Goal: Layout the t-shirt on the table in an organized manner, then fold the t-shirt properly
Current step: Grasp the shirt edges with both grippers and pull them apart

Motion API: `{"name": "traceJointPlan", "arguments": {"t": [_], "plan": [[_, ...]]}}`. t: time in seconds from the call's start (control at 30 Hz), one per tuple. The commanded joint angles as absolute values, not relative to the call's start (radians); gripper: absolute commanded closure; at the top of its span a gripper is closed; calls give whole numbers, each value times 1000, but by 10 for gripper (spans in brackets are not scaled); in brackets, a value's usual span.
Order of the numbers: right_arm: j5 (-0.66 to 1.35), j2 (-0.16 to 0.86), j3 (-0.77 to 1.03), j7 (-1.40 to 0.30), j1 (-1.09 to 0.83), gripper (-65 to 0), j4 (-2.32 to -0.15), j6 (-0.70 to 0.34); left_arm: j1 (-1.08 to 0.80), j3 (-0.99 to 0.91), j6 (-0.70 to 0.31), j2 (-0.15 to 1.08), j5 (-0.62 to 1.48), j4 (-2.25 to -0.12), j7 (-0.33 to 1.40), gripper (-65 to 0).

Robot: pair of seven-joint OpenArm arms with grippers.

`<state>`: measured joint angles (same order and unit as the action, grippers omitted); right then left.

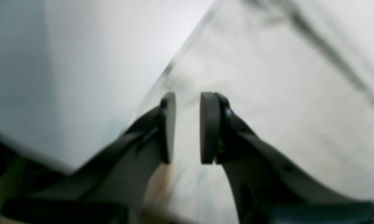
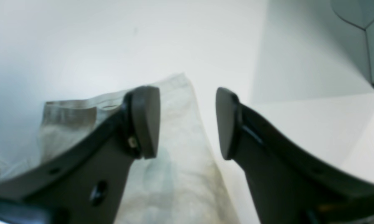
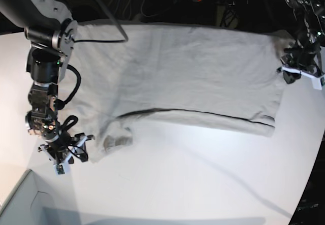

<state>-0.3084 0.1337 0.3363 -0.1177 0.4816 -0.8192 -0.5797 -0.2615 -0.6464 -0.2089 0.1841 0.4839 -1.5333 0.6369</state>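
No readable writing or label visible. T-shirt (image 3: 193, 77), grey-beige, wrinkled, spread along table (image 3: 177, 184) far edge, bottom folded over. Right pincer (image 2: 187, 123) open over sleeve, holding nothing. Left pincer (image 1: 188, 127) narrowly parted over cloth, empty.

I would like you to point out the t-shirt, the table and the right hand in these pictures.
t-shirt (image 3: 193, 77): base view, on the flat middle of the cloth.
table (image 3: 177, 169): base view, on the bare white top in front of the shirt.
right hand (image 2: 187, 121): right wrist view, midway between its fingertips.
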Motion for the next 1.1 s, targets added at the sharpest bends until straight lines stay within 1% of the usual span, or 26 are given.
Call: {"name": "traceJointPlan", "arguments": {"t": [0.0, 0.17, 0.27, 0.33, 0.47, 0.5, 0.53, 0.6, 0.73, 1.07], "plan": [[-297, 151, 337, -96, 493, -301, -852, -588, -228, -651, -213, 200, 490, -1547, 613, -139], [-297, 151, 337, -96, 360, -302, -1015, -588, -68, -645, -202, 200, 490, -1480, 613, -139], [-297, 150, 337, -96, 274, -302, -1122, -588, 65, -636, -200, 185, 483, -1328, 615, -148], [-297, 150, 337, -96, 220, -302, -1175, -590, 142, -628, -200, 180, 483, -1214, 615, -199], [-295, 150, 337, -96, 122, -302, -1251, -590, 260, -628, -206, 179, 487, -1009, 604, -355], [-295, 150, 337, -96, 105, -302, -1259, -590, 282, -628, -208, 179, 490, -975, 602, -385], [-295, 150, 337, -96, 93, -302, -1264, -590, 302, -628, -209, 179, 490, -944, 601, -396], [-295, 150, 337, -96, 73, -302, -1265, -590, 343, -631, -209, 179, 490, -878, 590, -393], [-295, 150, 348, -96, 41, -302, -1265, -590, 394, -630, -211, 162, 486, -769, 510, -393], [-295, 136, 386, -96, 36, -302, -1265, -590, 466, -628, -211, 143, 487, -611, 410, -390]]}}
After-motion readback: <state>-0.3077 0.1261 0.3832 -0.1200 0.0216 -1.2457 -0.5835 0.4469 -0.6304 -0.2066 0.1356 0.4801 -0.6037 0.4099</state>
